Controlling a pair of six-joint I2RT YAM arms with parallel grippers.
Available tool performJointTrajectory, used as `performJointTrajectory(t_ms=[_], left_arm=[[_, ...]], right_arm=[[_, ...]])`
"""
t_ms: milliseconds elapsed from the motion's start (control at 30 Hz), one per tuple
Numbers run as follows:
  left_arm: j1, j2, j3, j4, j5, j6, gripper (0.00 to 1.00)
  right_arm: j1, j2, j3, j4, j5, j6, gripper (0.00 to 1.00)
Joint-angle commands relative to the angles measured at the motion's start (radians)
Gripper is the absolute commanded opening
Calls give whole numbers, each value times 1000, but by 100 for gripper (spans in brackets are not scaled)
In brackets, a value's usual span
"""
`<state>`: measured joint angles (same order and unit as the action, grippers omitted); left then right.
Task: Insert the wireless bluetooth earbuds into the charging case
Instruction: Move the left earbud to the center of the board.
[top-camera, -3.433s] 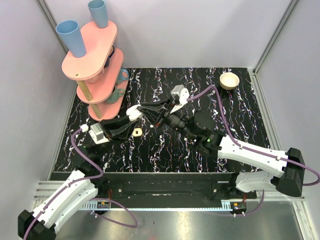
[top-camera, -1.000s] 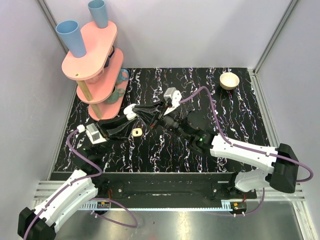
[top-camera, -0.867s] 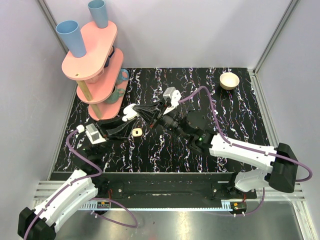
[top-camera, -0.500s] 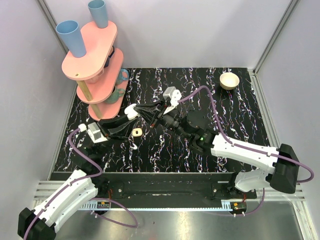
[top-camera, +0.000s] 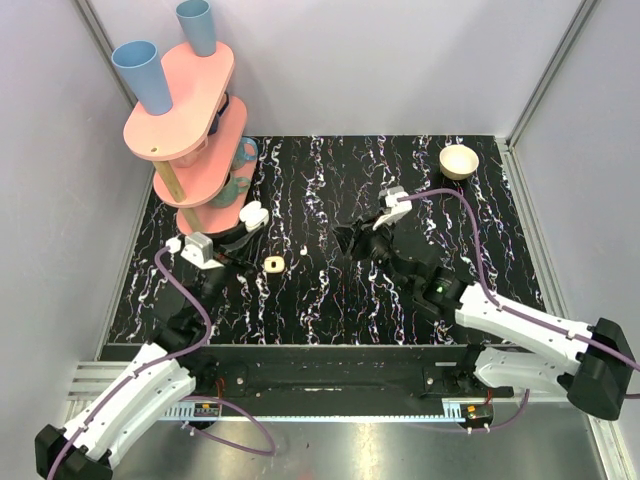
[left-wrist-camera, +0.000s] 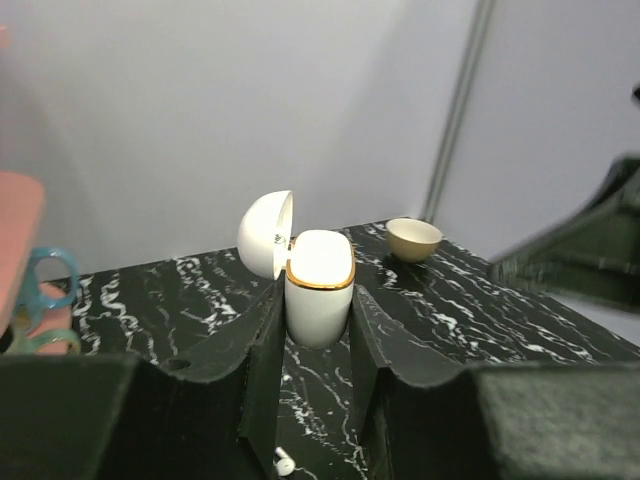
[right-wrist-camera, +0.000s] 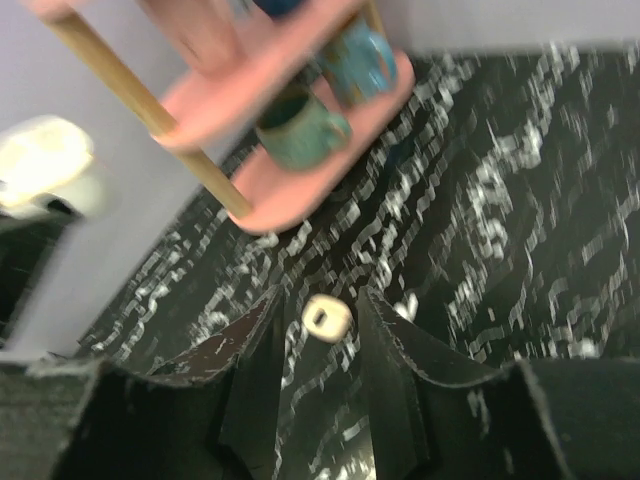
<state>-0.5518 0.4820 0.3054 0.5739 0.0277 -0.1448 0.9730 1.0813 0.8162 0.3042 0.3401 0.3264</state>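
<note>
**Earbud pick-up pending; case held ready**

Left gripper (left-wrist-camera: 316, 330) was clamped on the charging case (left-wrist-camera: 320, 285), upright, lid (left-wrist-camera: 265, 235) hinged back. Glare on the case top hid whether an earbud already sat inside. One earbud (top-camera: 300, 254) lay on the marbled table (top-camera: 320, 300) left of frame centre, near a cream rounded-square piece (top-camera: 273, 264). Right gripper (top-camera: 347, 238) hung at frame centre, fingers spread, empty.

The step in hand was probably retrieval of that earbud. The next move would call for a precise descent and a fine pinch. The cream piece risked being nudged. The pink tiered stand (top-camera: 190, 110), upper left, crowded the case. The bowl (top-camera: 459, 160), upper right, stood well apart.
</note>
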Motion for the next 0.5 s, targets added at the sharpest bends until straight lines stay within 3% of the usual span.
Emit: performJointTrajectory(t_ms=[0,133,300,467], left_arm=[[0,-46,43,-55,-164,27,0],[0,-115,75,-136,-227,36,0],[0,-175,129,-252,-262,54,0],[0,-240,155,-338,-275,103,0]], right_arm=[[-69,26,-72,-102,-58,295,43],[-80,213,-16,-99,-189,329,44],[-80,457,95,39,-422,376,47],[-77,712,314,20,-668,349,47]])
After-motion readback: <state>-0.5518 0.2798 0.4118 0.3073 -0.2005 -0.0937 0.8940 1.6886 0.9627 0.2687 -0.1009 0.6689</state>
